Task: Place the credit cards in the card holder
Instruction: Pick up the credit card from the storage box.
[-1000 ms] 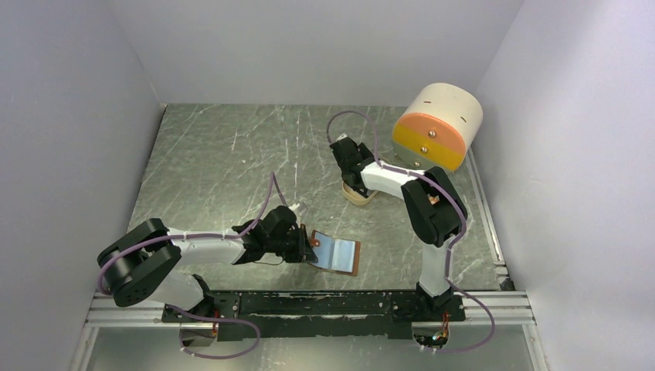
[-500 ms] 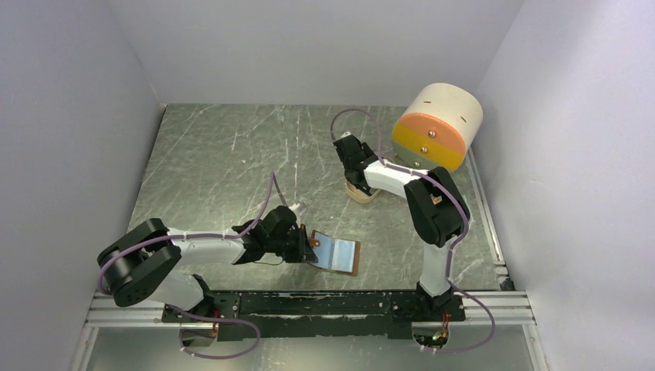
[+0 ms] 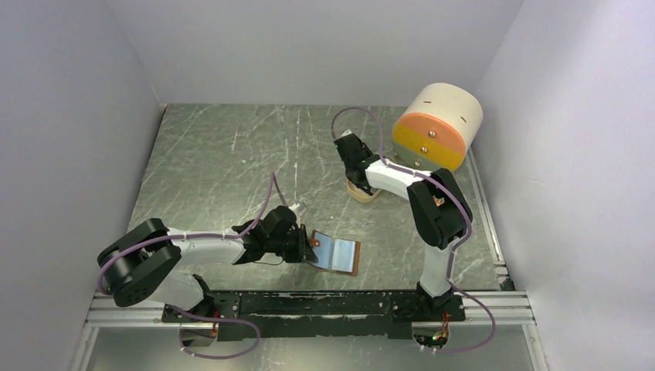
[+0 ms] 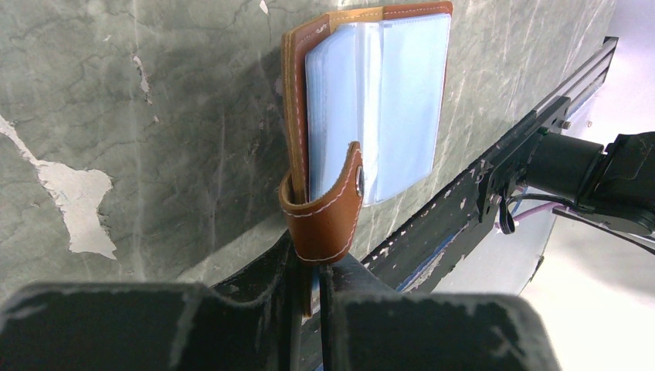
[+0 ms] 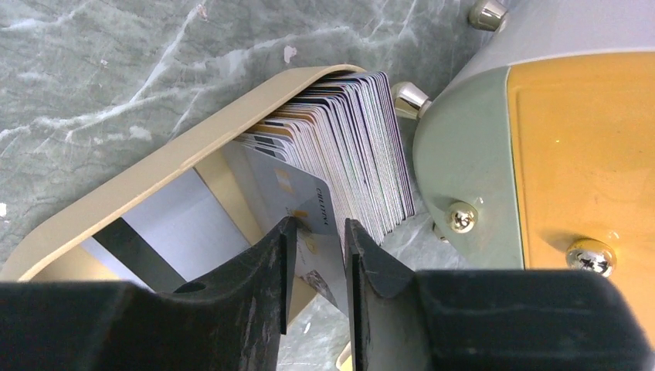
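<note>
The credit cards (image 5: 351, 147) stand on edge in a tan dish (image 5: 154, 166), which the wrist hides from above. The right tool (image 5: 315, 236) straddles one card, jaws apart. The left wrist view and the top view show the left tool (image 4: 309, 305) clenched on the opened card holder (image 4: 386, 93), which rests on the surface (image 4: 154, 116).

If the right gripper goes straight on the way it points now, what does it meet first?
Most likely the pale grey credit card leaning out of the stack, which stands between the right gripper fingers; behind it lies the tan oval dish.
</note>
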`<state>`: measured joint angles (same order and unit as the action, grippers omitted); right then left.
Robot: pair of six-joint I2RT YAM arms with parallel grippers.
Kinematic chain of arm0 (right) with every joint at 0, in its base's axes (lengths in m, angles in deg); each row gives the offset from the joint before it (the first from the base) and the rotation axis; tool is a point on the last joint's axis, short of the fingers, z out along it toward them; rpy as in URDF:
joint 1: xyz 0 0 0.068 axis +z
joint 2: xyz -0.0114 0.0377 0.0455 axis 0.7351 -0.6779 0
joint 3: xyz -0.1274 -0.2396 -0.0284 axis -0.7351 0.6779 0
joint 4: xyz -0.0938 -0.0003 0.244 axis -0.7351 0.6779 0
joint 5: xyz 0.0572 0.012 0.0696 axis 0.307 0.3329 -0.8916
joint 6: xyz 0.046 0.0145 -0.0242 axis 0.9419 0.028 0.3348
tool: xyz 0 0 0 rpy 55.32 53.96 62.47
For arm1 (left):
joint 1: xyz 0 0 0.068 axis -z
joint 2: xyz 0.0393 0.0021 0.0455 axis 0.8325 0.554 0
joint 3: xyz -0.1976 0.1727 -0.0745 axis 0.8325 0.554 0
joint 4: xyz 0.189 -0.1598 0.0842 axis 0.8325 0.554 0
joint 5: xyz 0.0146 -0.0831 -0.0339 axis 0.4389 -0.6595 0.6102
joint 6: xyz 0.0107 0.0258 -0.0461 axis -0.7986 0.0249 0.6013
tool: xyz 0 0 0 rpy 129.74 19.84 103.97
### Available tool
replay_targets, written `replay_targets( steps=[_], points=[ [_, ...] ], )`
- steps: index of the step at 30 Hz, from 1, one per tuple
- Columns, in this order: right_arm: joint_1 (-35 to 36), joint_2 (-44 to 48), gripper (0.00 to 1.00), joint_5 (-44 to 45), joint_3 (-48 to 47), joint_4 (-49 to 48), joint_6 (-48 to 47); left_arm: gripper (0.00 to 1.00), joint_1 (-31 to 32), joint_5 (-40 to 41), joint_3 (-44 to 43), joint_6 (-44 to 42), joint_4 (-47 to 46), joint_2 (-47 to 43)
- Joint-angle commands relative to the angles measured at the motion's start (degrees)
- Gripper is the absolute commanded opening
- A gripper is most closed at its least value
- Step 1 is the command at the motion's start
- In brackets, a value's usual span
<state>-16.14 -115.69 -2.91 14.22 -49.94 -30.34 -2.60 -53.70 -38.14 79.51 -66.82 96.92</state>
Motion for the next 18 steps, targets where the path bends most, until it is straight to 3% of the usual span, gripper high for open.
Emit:
replay_targets(
  steps=[1,12,18],
  points=[
    [-0.77,2.5,0.3,2.03,-1.96,0.56,-0.4,0.14,0.32,1.14,0.06,-0.01,0.43,-0.34],
    [-0.73,3.48,0.22,-0.15,-3.06,3.72,1.98,0.14,0.32,0.97,-0.2,-0.02,0.08,0.34],
    [-0.6,4.76,0.11,-3.2,-3.07,5.67,3.35,0.14,0.38,0.67,-0.43,-0.01,-0.28,1.08]
  ],
)
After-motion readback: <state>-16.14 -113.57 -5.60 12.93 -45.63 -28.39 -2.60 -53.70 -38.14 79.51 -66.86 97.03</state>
